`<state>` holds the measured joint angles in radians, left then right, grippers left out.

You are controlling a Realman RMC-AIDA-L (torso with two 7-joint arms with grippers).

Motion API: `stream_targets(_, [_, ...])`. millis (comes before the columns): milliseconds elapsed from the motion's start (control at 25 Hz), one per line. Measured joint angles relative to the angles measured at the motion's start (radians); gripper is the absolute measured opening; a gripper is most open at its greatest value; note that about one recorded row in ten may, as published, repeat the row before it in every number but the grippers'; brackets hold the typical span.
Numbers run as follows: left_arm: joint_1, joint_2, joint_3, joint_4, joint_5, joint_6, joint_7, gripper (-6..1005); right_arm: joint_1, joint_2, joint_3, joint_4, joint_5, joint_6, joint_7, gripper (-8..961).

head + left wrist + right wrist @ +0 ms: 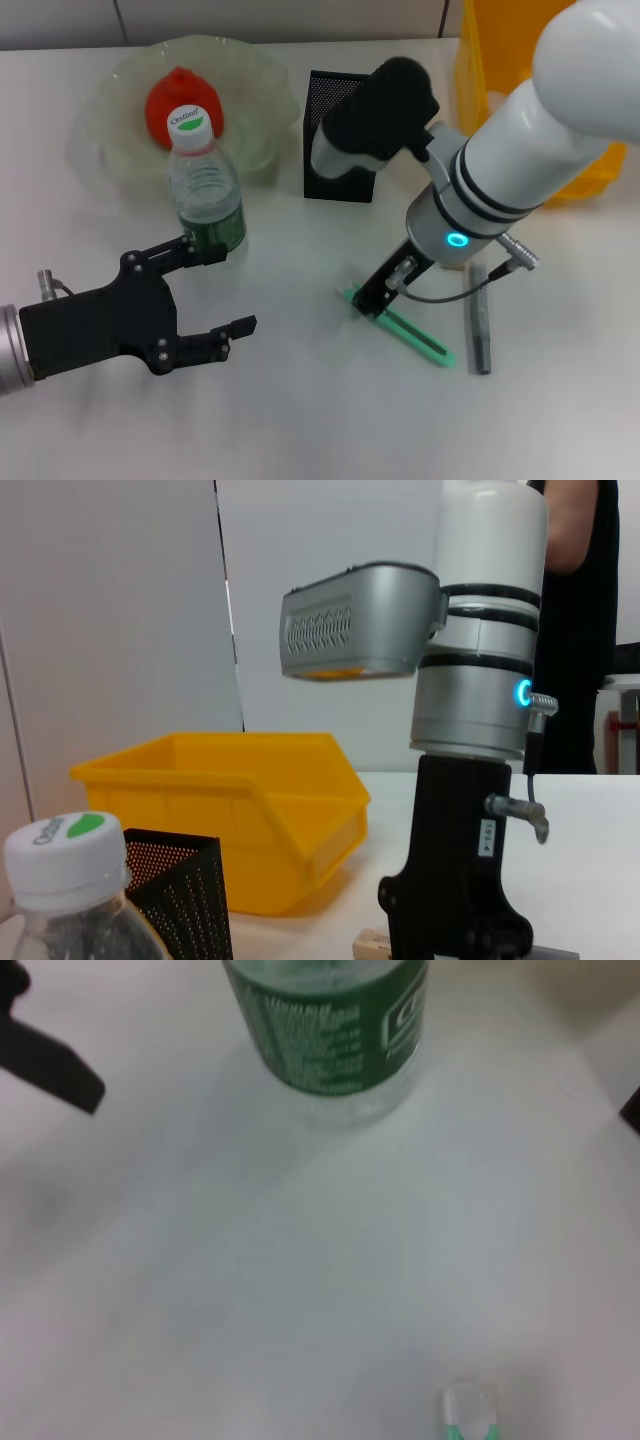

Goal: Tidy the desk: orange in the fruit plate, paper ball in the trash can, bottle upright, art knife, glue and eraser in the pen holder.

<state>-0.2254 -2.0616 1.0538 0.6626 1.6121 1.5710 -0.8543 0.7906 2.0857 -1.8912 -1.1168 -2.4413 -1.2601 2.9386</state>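
Observation:
The orange (182, 102) lies in the pale green fruit plate (120, 150) at the back left. The bottle (206, 190) stands upright in front of the plate; it also shows in the right wrist view (330, 1030). My left gripper (222, 290) is open and empty, one finger beside the bottle's base. The mint-green art knife (415, 335) lies flat on the table. My right gripper (375, 295) is low over the knife's left end; the knife's whitish tip (468, 1415) shows in the right wrist view. The grey glue (480, 320) lies right of the knife. The eraser shows partly in the left wrist view; the paper ball is out of view.
The black mesh pen holder (335, 150) stands behind the right gripper, partly hidden by the right arm. The yellow trash can (478, 60) stands at the back right and also shows in the left wrist view (230, 810).

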Motion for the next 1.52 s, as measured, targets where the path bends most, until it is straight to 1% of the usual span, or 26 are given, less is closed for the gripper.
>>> stream_targets(120, [0.0, -0.001, 0.0, 0.0, 0.0, 0.003, 0.0, 815, -0.043, -0.003, 0.067, -0.066, 0.0, -0.008, -0.029, 157])
stream_targets(200, [0.0, -0.001, 0.001, 0.0, 0.0, 0.005, 0.0, 814, -0.096, -0.003, 0.158, -0.143, -0.001, -0.014, -0.068, 158])
stream_targets(240, [0.0, -0.002, 0.002, 0.0, 0.0, 0.005, 0.0, 814, -0.124, -0.002, 0.198, -0.182, -0.001, -0.013, -0.084, 159])
stream_targets(280, [-0.001, -0.003, 0.005, 0.0, 0.0, 0.003, -0.005, 814, -0.194, 0.0, 0.293, -0.28, 0.012, 0.0, -0.135, 160])
stream_targets(320, [-0.001, -0.004, 0.005, -0.002, 0.0, 0.003, -0.008, 814, -0.194, 0.0, 0.293, -0.28, 0.012, 0.0, -0.135, 160])
stream_targets(360, [-0.002, -0.004, 0.006, -0.006, 0.0, 0.003, -0.013, 814, -0.269, 0.005, 0.386, -0.367, 0.077, 0.042, -0.229, 161])
stream_targets(400, [-0.006, -0.004, 0.006, -0.015, 0.0, 0.003, -0.019, 814, -0.269, 0.005, 0.386, -0.367, 0.077, 0.042, -0.229, 161])
stream_targets(440, [-0.006, -0.004, 0.006, -0.015, 0.0, 0.003, -0.019, 814, -0.309, 0.006, 0.432, -0.397, 0.149, 0.081, -0.305, 162])
stream_targets(480, [-0.028, -0.001, 0.004, -0.059, 0.0, 0.008, -0.026, 814, -0.368, 0.006, 0.484, -0.4, 0.311, 0.157, -0.472, 162])
stream_targets(520, [-0.028, -0.001, 0.004, -0.059, 0.0, 0.008, -0.026, 814, -0.368, 0.006, 0.484, -0.4, 0.311, 0.157, -0.472, 163])
stream_targets(560, [-0.034, 0.0, 0.004, -0.069, 0.0, 0.009, -0.026, 814, -0.416, 0.002, 0.512, -0.345, 0.562, 0.239, -0.707, 164])
stream_targets(600, [-0.037, 0.0, 0.005, -0.076, 0.0, 0.01, -0.026, 814, -0.416, 0.002, 0.512, -0.345, 0.562, 0.239, -0.707, 164])
stream_targets(640, [-0.045, 0.001, 0.008, -0.09, 0.001, 0.011, -0.025, 814, -0.428, 0.0, 0.518, -0.296, 0.704, 0.269, -0.843, 165])
stream_targets(680, [-0.052, 0.0, 0.008, -0.101, 0.003, 0.01, -0.022, 814, -0.423, -0.001, 0.523, -0.176, 0.939, 0.298, -1.103, 165])
stream_targets(720, [-0.052, 0.0, 0.008, -0.101, 0.003, 0.01, -0.022, 814, -0.423, -0.001, 0.523, -0.176, 0.939, 0.298, -1.103, 166])
stream_targets(760, [-0.059, -0.001, 0.008, -0.111, 0.006, 0.01, -0.02, 814, -0.392, -0.001, 0.524, -0.028, 1.12, 0.305, -1.343, 166])
stream_targets(800, [-0.064, -0.001, 0.009, -0.119, 0.011, 0.009, -0.021, 814, -0.392, -0.001, 0.524, -0.028, 1.12, 0.305, -1.343, 167])
stream_targets(840, [-0.069, -0.002, 0.008, -0.126, 0.016, 0.008, -0.023, 814, -0.367, 0.0, 0.521, 0.053, 1.209, 0.305, -1.463, 167])
stream_targets(880, [-0.076, -0.001, 0.006, -0.142, 0.022, 0.007, -0.026, 814, -0.294, 0.0, 0.515, 0.245, 1.358, 0.301, -1.679, 168])
stream_targets(920, [-0.076, -0.001, 0.006, -0.142, 0.022, 0.007, -0.026, 814, -0.294, 0.0, 0.515, 0.245, 1.358, 0.301, -1.679, 169])
stream_targets(960, [-0.082, 0.0, 0.003, -0.156, 0.023, 0.007, -0.026, 814, -0.223, -0.001, 0.515, 0.391, 1.431, 0.3, -1.791, 169])
stream_targets(1000, [-0.084, 0.0, 0.001, -0.163, 0.023, 0.007, -0.026, 814, -0.184, -0.001, 0.517, 0.469, 1.449, 0.3, -1.826, 170])
stream_targets(1040, [-0.085, 0.0, 0.0, -0.164, 0.023, 0.007, -0.025, 814, -0.184, -0.001, 0.517, 0.469, 1.449, 0.3, -1.826, 170])
stream_targets(1080, [-0.085, -0.001, 0.0, -0.165, 0.023, 0.012, -0.025, 814, -0.119, -0.001, 0.521, 0.592, 1.459, 0.299, -1.87, 171])
stream_targets(1240, [-0.085, -0.001, 0.0, -0.167, 0.023, 0.013, -0.025, 814, -0.084, 0.004, 0.515, 0.658, 1.463, 0.297, -1.912, 173])
stream_targets(1520, [-0.08, -0.002, 0.0, -0.165, 0.023, 0.015, -0.023, 814, -0.14, 0.001, 0.486, 0.614, 1.461, 0.289, -1.875, 177])
